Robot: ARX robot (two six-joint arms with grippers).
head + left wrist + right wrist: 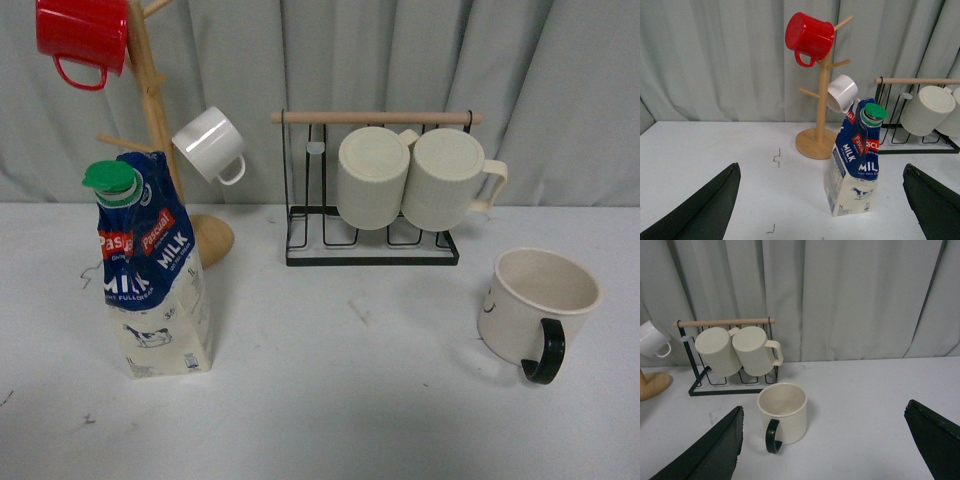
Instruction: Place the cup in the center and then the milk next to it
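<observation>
The cup (535, 305), a wide cream mug with a black handle, stands upright at the right of the table, handle toward the front. It shows in the right wrist view (785, 412) ahead of my open right gripper (825, 450), nearer one finger. The milk (152, 275), a tall carton with a green cap, stands at the left. In the left wrist view the milk (855, 165) stands ahead of my open left gripper (822, 210). Both grippers are empty and neither arm shows in the front view.
A black wire rack (372, 250) with a wooden bar holds two ribbed cream mugs (410, 178) at the back middle. A wooden mug tree (165, 130) at the back left carries a red mug (82, 35) and a small white mug (210, 145). A grey curtain hangs behind.
</observation>
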